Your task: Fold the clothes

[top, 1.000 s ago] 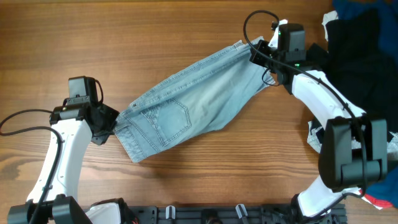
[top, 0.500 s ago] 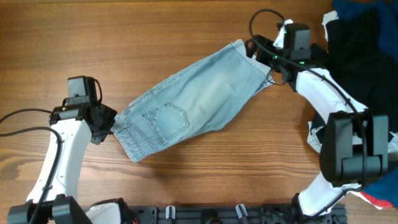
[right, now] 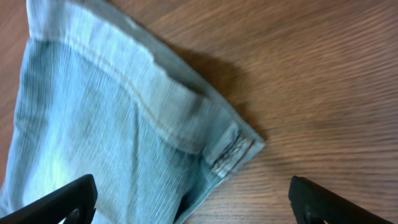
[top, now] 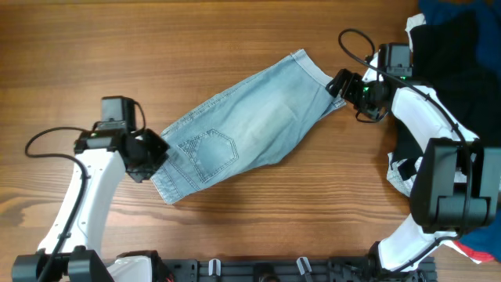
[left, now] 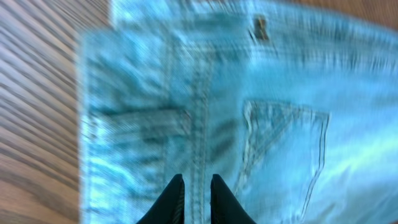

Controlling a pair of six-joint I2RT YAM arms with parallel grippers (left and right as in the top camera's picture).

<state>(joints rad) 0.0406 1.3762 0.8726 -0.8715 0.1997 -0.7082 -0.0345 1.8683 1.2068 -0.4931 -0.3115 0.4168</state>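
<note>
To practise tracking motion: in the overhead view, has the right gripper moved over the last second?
Yes. The right gripper has moved toward the near edge of the table, still by the hem of the jeans, its fingers open.

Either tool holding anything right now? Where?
Right tool open by hem corner of the jeans, holding nothing. Left tool nearly closed at the waistband end; a pinch can't be confirmed.

A brown wooden table (top: 235, 39) fills most of the view, its grain running from the left edge to the right edge. The light on it is soft and even, and the shadows are short and faint. A black rail (top: 297, 270) with clips lines the near edge.
</note>
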